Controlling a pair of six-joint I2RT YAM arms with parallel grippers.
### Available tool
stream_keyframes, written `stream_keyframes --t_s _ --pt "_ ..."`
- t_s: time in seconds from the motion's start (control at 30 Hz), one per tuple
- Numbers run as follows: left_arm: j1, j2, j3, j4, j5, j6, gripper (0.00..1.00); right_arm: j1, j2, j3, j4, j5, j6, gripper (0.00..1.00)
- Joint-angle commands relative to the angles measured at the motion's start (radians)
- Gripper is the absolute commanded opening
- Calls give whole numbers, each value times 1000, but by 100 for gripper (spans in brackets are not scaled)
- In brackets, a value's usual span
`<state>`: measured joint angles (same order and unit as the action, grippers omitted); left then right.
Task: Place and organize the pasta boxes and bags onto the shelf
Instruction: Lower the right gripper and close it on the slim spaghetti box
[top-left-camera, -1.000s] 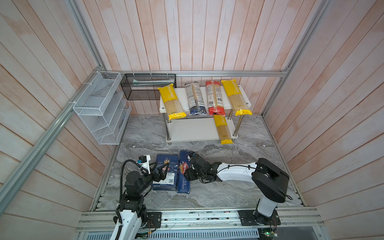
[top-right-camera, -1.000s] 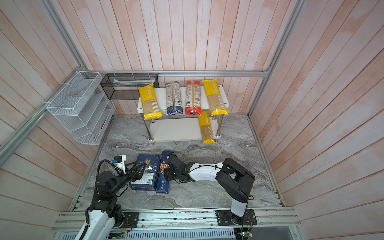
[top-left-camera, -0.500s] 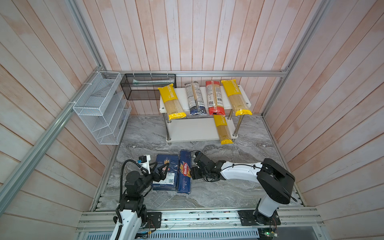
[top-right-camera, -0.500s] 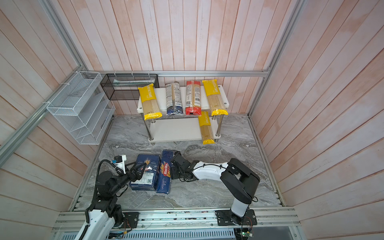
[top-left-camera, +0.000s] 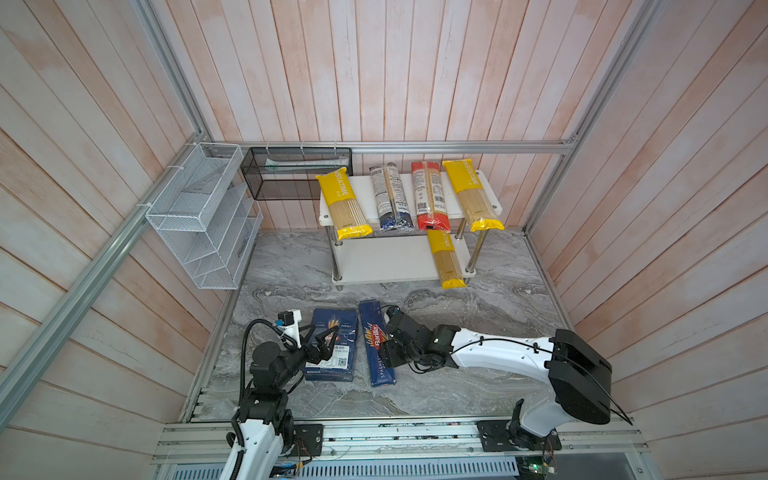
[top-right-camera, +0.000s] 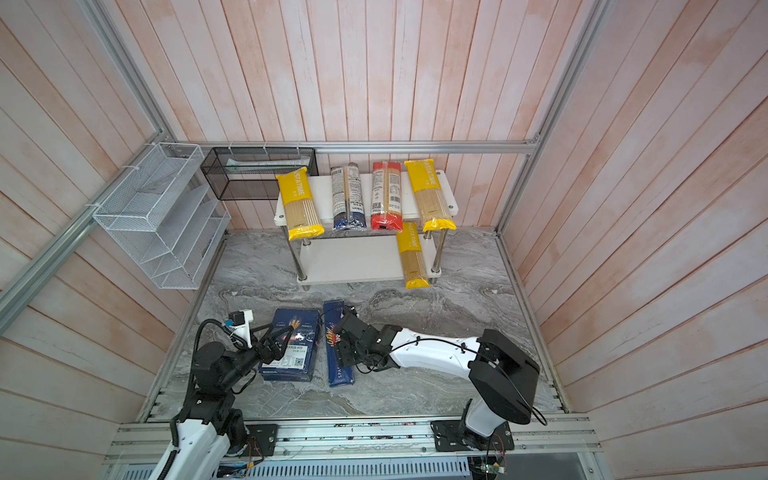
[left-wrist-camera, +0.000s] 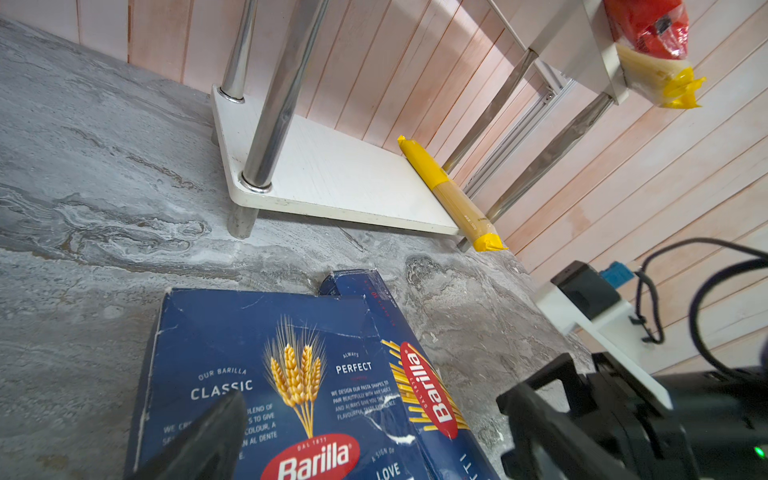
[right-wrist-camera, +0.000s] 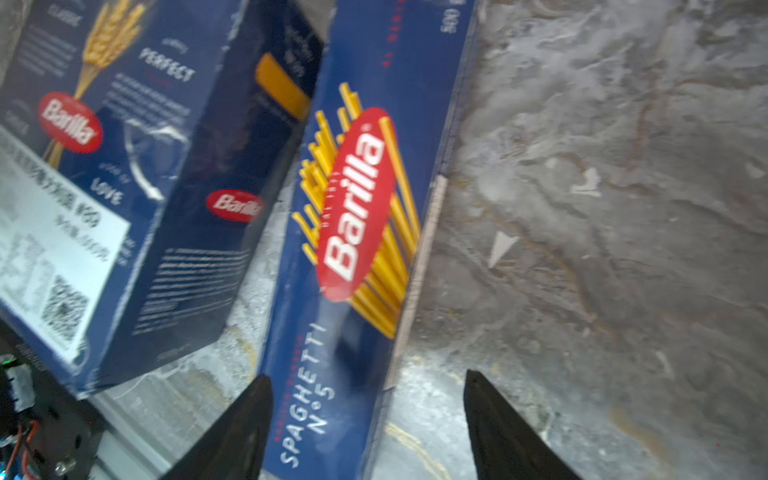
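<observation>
The wide Barilla box (top-left-camera: 332, 345) (left-wrist-camera: 257, 374) and the narrow spaghetti box (top-left-camera: 376, 343) (right-wrist-camera: 365, 187) lie flat side by side on the marble floor. My left gripper (top-left-camera: 322, 337) hovers open over the wide box; both of its fingers (left-wrist-camera: 203, 436) show in the left wrist view. My right gripper (right-wrist-camera: 365, 376) (top-left-camera: 387, 338) is open, its jaws straddling the narrow box's right edge without touching it. The shelf (top-left-camera: 365, 195) carries several bags on top, two of them yellow (top-left-camera: 345, 203) (top-left-camera: 471, 195). A third yellow bag (top-left-camera: 445, 259) lies on the lower board.
A white wire rack (top-left-camera: 203, 216) hangs on the left wall. A black mesh basket (top-left-camera: 291, 174) hangs behind the shelf's left end. Bare marble floor (top-left-camera: 478, 303) lies between the boxes and the shelf. A metal rail (top-left-camera: 374, 432) runs along the front.
My right gripper has opened and drawn back to the right, off the narrow box. That box now lies face up with its red logo showing. The left arm has not moved.
</observation>
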<state>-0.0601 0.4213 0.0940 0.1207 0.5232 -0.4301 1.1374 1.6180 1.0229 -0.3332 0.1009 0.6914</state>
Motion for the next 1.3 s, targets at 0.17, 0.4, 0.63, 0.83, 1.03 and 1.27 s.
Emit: stream_keyframes --t_s 0.17,0.4,0.63,0.83,1.03,1.27 --pt "-4 -13 -12 19 2 7 100 71 156 123 -142 100 40 86" --pt "-4 -12 -13 18 -1 6 100 87 213 161 -172 126 57 98" --pt "-4 -15 -14 16 -5 7 100 90 235 143 -136 116 65 98" --pt "-5 -14 -12 15 -6 5 100 89 241 110 -81 120 73 98" --pt "-4 -12 -12 15 -5 5 100 88 274 115 -68 105 88 98" --pt "-5 -12 -13 17 -1 6 100 87 284 117 -112 151 104 93"
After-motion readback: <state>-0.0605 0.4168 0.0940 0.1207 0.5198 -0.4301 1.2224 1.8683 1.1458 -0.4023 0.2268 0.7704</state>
